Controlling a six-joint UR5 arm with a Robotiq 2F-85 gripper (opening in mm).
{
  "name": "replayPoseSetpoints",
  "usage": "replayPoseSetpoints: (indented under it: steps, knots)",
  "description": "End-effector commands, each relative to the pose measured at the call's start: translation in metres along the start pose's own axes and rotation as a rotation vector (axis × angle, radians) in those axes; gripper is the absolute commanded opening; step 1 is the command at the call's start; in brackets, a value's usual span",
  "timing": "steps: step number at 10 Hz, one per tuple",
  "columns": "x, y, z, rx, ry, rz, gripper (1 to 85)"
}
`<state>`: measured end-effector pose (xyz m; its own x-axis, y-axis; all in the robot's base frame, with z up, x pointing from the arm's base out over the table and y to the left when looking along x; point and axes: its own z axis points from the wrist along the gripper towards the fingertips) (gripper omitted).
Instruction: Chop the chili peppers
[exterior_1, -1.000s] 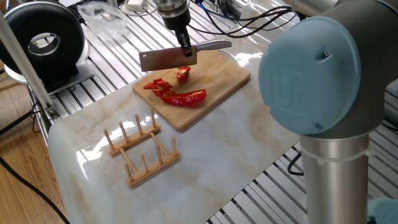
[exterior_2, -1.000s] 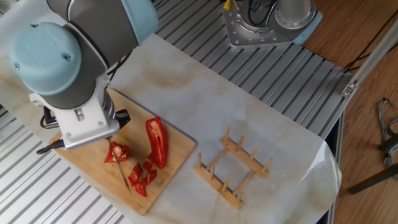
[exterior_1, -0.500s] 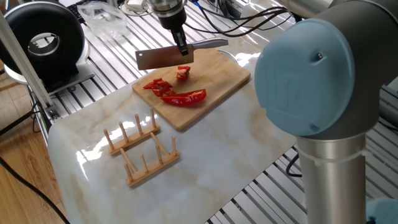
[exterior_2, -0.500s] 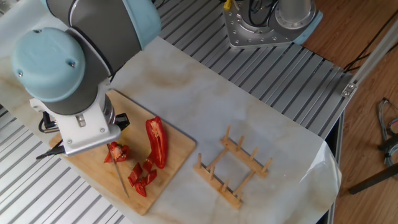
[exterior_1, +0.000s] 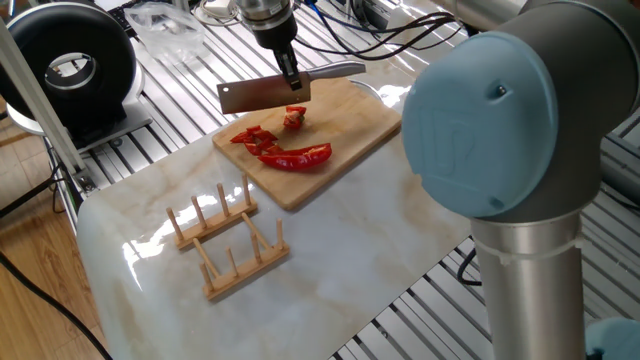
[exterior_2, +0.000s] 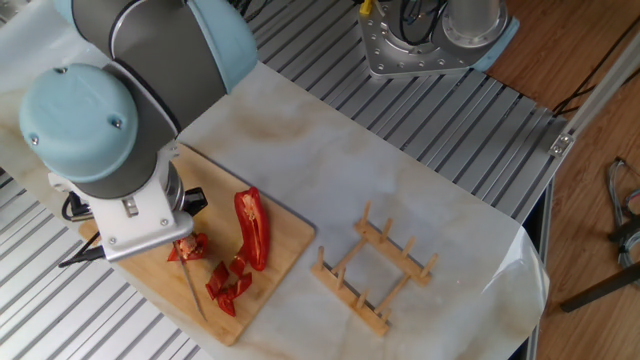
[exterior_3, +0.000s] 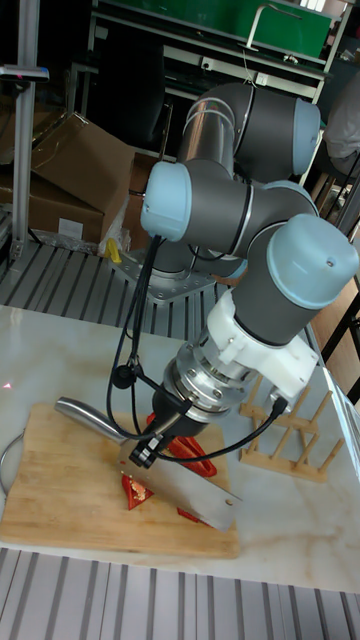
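Where the arm's wrist narrows over the board, the dark two-finger gripper (exterior_1: 291, 80) is clamped on a steel cleaver with a rectangular blade and a curved silver handle (exterior_1: 266, 94), its fingers closed around the tool where blade and handle meet. In one fixed view the blade hangs in the air, edge down, above the back part of the pale wooden cutting board (exterior_1: 355, 135), with the handle pointing away toward the cables. In the tall fixed view the cleaver (exterior_3: 183, 489) tilts downward across the near side of the board (exterior_3: 60, 520), partly hiding the peppers behind it.

On the board lie the glossy red chili peppers (exterior_1: 296, 157): one long curved half toward the board's near edge, a cluster of smaller cut pieces just beside its left end, and a short chunk standing apart just under the blade. From the other fixed view the long half (exterior_2: 251, 228) lies toward the board's right side, the small bits sit below it, and the chunk is next to the wrist, partly covered by it.

Beside the board, on the white marbled tabletop (exterior_1: 330, 255), rests a light wooden rack with upright pegs (exterior_1: 227, 240), well apart from the peppers. A black round fan-like device (exterior_1: 70, 70) stands at the far left corner.
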<state>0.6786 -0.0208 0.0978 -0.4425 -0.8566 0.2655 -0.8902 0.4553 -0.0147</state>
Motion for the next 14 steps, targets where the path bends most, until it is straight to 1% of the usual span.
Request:
replayPoseSetpoints:
  steps: [1, 3, 4, 5, 6, 7, 9, 11, 14]
  knots:
    - [-0.001, 0.006, 0.002, -0.029, -0.001, -0.002, 1.3]
    - [0.005, 0.011, -0.003, -0.041, 0.012, -0.015, 1.3]
    - [0.009, 0.012, -0.005, -0.041, 0.022, -0.015, 1.3]
    - [0.012, 0.010, -0.003, -0.036, 0.033, -0.015, 1.3]
    - [0.011, 0.007, 0.002, -0.031, 0.033, -0.013, 1.3]
    - [0.009, 0.006, 0.005, -0.034, 0.027, -0.008, 1.3]
    - [0.008, 0.007, 0.005, -0.039, 0.029, -0.005, 1.3]
    - [0.010, 0.009, 0.006, -0.048, 0.044, -0.010, 1.3]
    - [0.003, 0.007, 0.005, -0.043, 0.046, -0.004, 1.3]
